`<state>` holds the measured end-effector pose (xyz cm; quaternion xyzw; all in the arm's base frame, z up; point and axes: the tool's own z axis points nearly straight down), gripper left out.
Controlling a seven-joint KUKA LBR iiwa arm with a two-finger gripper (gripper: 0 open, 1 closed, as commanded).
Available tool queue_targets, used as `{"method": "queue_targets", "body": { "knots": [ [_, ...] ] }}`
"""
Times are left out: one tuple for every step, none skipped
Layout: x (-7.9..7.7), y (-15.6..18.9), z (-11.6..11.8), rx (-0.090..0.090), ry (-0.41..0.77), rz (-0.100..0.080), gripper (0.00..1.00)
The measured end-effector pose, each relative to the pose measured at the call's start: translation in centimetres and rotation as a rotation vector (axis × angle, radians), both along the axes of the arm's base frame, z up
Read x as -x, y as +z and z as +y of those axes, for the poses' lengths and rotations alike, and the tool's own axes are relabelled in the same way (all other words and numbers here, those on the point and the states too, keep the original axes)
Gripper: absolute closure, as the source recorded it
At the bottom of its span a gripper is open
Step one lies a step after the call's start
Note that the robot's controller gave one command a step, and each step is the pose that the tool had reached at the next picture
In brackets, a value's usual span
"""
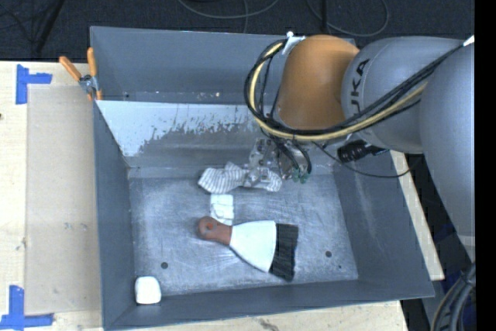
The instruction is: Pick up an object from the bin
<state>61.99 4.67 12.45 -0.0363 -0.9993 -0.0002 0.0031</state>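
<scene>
My gripper [269, 166] is low in the back middle of the bin, under the arm's orange cover. It is down on the right end of a crumpled grey-and-white checked cloth [223, 180], which spreads out to its left. A small white piece [222, 207] lies just in front of the cloth. Further forward lies a hand brush [252, 241] with a brown handle, a white body and black bristles, apart from the gripper.
A white block [147, 290] rests in the bin's front left corner. The arm comes in from the right and covers the bin's back right part. Bare floor shows at the left and at the front right.
</scene>
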Motion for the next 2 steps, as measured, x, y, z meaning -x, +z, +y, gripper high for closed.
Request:
{"method": "queue_targets", "body": {
  "knots": [
    [-0.1, 2.0, 0.0, 0.0, 0.0, -0.006, 1.0],
    [-0.2, 3.1, 0.0, -0.001, 0.0, -0.011, 1.0]
  ]
}}
